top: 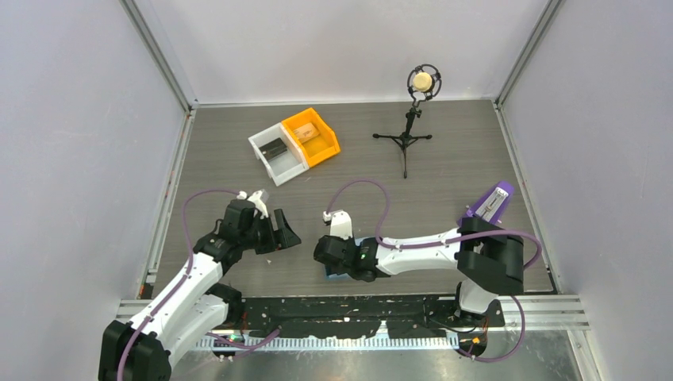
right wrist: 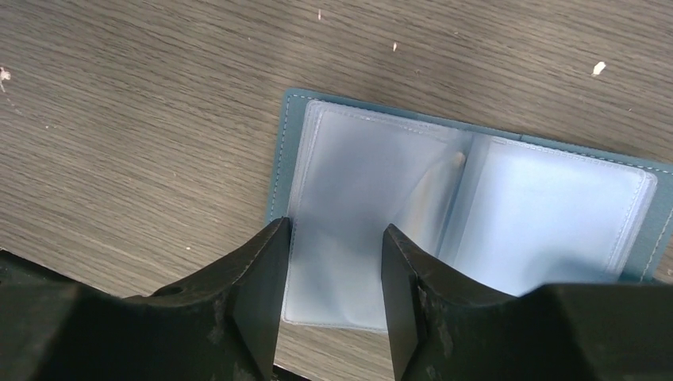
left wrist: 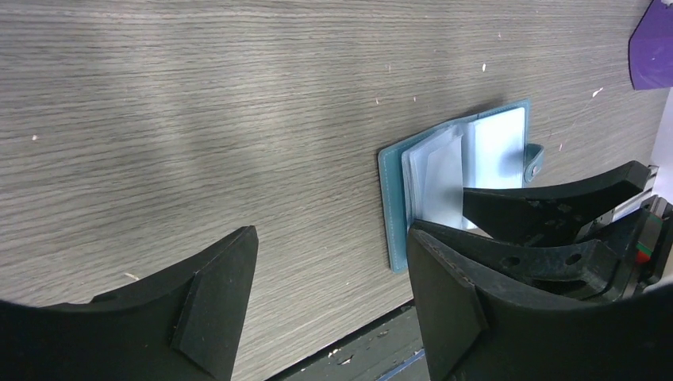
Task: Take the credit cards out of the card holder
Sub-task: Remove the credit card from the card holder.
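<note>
The light-blue card holder (right wrist: 476, 206) lies open on the table, its clear sleeves showing no card. It also shows in the left wrist view (left wrist: 468, 159) and, mostly hidden under my right arm, in the top view (top: 336, 276). My right gripper (right wrist: 335, 238) is open just above it, its jaws either side of the left sleeve page; the top view shows the gripper (top: 340, 262) too. My left gripper (left wrist: 329, 238) is open and empty over bare table, left of the holder (top: 283, 230). A black card (top: 273, 148) lies in the white bin, a tan card (top: 309, 131) in the orange bin.
The white bin (top: 287, 171) and the orange bin (top: 327, 148) stand side by side at the back. A microphone on a tripod (top: 409, 127) stands at the back right. A purple wedge stand (top: 488, 202) is beside the right arm. The table's near edge is close under both grippers.
</note>
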`<state>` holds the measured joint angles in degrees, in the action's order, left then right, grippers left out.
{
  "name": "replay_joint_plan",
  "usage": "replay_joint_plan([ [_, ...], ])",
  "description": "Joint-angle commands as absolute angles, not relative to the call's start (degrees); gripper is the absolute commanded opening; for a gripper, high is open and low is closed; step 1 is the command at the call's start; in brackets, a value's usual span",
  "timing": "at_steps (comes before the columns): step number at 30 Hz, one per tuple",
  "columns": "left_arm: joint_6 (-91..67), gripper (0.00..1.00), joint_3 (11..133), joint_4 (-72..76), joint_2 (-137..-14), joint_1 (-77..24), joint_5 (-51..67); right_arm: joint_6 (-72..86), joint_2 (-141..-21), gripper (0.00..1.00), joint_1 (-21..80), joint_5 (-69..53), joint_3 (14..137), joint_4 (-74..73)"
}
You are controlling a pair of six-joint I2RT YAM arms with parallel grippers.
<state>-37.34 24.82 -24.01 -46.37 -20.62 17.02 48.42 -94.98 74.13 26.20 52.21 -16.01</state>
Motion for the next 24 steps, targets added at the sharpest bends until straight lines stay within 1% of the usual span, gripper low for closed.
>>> replay_joint_plan([
  [1, -37.78, 0.71, 23.85, -21.19, -46.13, -20.74, 19.16, 50.12, -92.11, 0.5, 73.51, 26.4, 50.59, -13.51],
  [15, -39.2, 0.66, 22.4, -18.21, -47.19, -21.62, 21.08, 51.49, -88.0, 0.44, 72.84, 25.82, 46.83, -9.73],
  [24, -42.87, 0.61, 20.36, -10.39, -49.45, -27.92, 21.36, 52.5, -84.13, 0.42, 71.81, 23.75, 42.53, -4.08],
])
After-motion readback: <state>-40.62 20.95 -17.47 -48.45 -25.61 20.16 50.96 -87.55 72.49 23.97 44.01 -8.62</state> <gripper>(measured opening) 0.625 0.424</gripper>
